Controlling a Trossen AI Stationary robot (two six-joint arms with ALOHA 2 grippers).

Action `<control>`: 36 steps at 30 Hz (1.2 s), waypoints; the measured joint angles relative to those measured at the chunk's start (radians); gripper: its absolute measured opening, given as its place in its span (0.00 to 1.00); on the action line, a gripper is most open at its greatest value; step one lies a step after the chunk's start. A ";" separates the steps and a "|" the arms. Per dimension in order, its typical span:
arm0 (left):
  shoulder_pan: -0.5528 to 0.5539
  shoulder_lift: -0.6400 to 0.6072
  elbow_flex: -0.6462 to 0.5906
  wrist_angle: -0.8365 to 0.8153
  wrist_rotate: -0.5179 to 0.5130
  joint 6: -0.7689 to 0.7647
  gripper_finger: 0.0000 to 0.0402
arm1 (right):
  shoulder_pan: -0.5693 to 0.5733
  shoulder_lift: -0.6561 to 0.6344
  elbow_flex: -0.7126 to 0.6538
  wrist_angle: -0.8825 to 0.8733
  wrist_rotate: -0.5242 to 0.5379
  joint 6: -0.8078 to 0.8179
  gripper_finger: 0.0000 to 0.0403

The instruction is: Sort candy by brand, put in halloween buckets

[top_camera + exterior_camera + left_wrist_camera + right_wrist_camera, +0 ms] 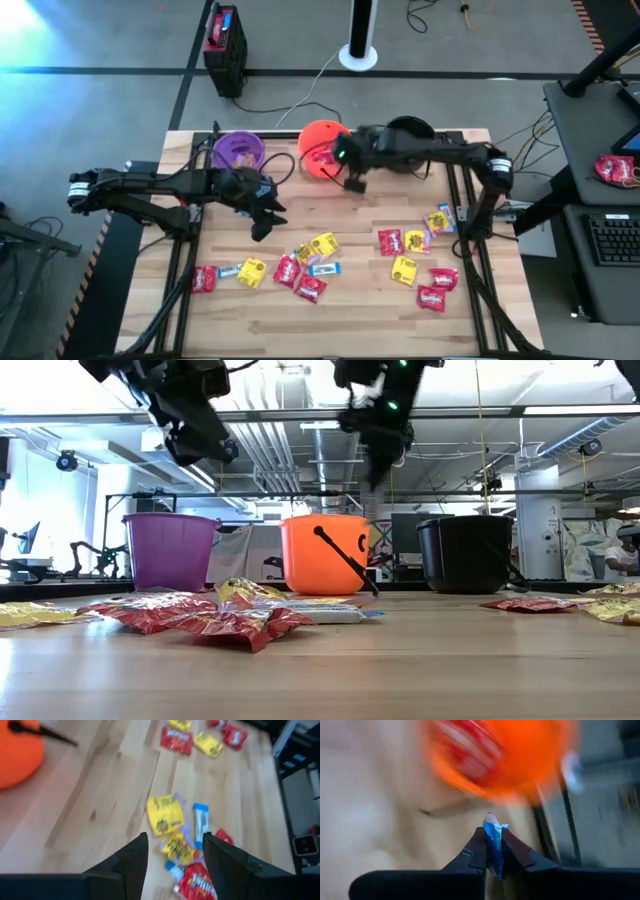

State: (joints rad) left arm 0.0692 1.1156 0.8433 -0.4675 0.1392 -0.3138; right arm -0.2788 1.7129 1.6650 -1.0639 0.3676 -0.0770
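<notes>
High view: the tabletop (330, 320) carries three buckets along its far edge, the purple bucket (238, 150), the orange bucket (322, 147) and the black bucket (408, 130). Scattered candy (310, 265) lies in the middle and toward the right edge; the near strip of wood is bare. The left tool (263, 222) reaches in from the left, raised between the purple bucket and the candy cluster. The right tool (353, 183) extends from the right, just beside the orange bucket's near rim.

Low view: both tools hang high above the buckets, the right one pointing down at a tilt. Red and yellow packets lie flat in front.

Left wrist view: the left tool's fingers (131, 865) stand apart, released and empty, above a yellow packet (164, 815) and a blue-and-white packet (200, 822) whose long axis runs away from the camera.

Right wrist view: the right tool is clenched on a blue-wrapped candy (494, 840), held edge-on with its long axis along the fingers, orange bucket close beyond.
</notes>
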 joint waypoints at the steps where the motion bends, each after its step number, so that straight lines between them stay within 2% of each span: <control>1: 0.000 0.000 0.000 -0.014 0.000 -0.004 0.42 | -0.028 -0.014 0.000 -0.047 0.034 0.071 0.05; 6: 0.000 0.000 0.000 -0.054 -0.006 -0.017 0.40 | -0.177 -0.093 0.000 -0.199 0.108 0.383 0.05; 11: 0.000 0.000 0.000 -0.088 -0.051 -0.021 0.39 | -0.308 -0.123 -0.020 -0.218 0.107 0.486 0.05; 14: 0.001 0.000 0.000 -0.107 -0.054 -0.039 0.39 | -0.364 -0.119 -0.024 -0.213 0.103 0.582 0.13; 20: -0.003 0.001 0.000 -0.238 -0.052 -0.101 0.39 | -0.398 -0.101 -0.028 -0.225 0.096 0.580 0.36; 24: -0.017 0.001 0.000 -0.378 -0.044 -0.108 0.39 | -0.398 -0.091 -0.030 -0.226 0.093 0.578 0.46; 29: -0.048 0.000 0.000 -0.450 -0.029 -0.091 0.39 | -0.395 -0.087 -0.030 -0.226 0.093 0.580 0.53; 34: -0.111 0.000 0.000 -0.450 0.147 -0.106 0.39 | -0.383 -0.099 -0.030 -0.226 0.093 0.582 0.53; 36: -0.168 -0.002 -0.001 -0.450 0.179 -0.120 0.39 | -0.373 -0.110 -0.030 -0.226 0.093 0.582 0.53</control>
State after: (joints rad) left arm -0.0993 1.1139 0.8426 -0.9176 0.3178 -0.4341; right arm -0.6522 1.6029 1.6352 -1.2896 0.4606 0.5050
